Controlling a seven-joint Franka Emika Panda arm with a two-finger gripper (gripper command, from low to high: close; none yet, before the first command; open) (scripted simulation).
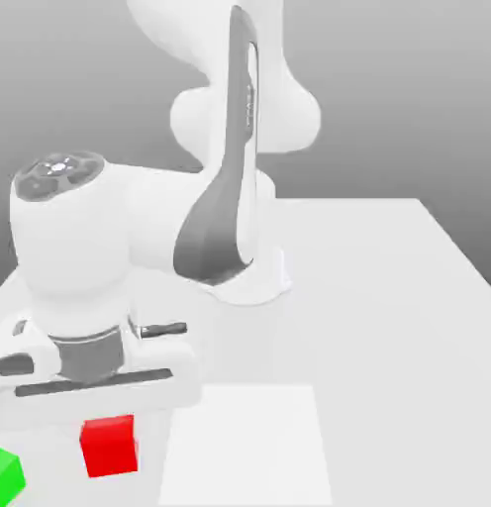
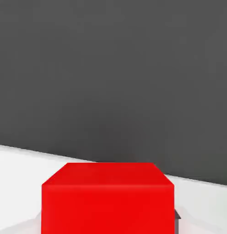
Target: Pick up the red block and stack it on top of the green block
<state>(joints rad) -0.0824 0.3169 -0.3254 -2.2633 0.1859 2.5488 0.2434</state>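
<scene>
The red block point(image 1: 109, 449) sits directly under my white hand at the exterior view's lower left. My gripper point(image 1: 108, 422) comes down onto its top, and the hand's body hides the fingers there. In the hand view the red block point(image 2: 107, 199) looms very close, with a dark fingertip point(image 2: 176, 215) pressed against its side. The gripper is shut on the red block. The green block point(image 1: 5, 472) lies on the table just to the exterior view's left of the red one, partly cut off by the frame edge. A small gap separates the two blocks.
The arm's white base point(image 1: 251, 281) stands at the middle of the white table point(image 1: 388, 297). A paler square patch point(image 1: 249, 446) marks the table surface to the exterior view's right of the red block. The table's edge runs along the exterior view's right.
</scene>
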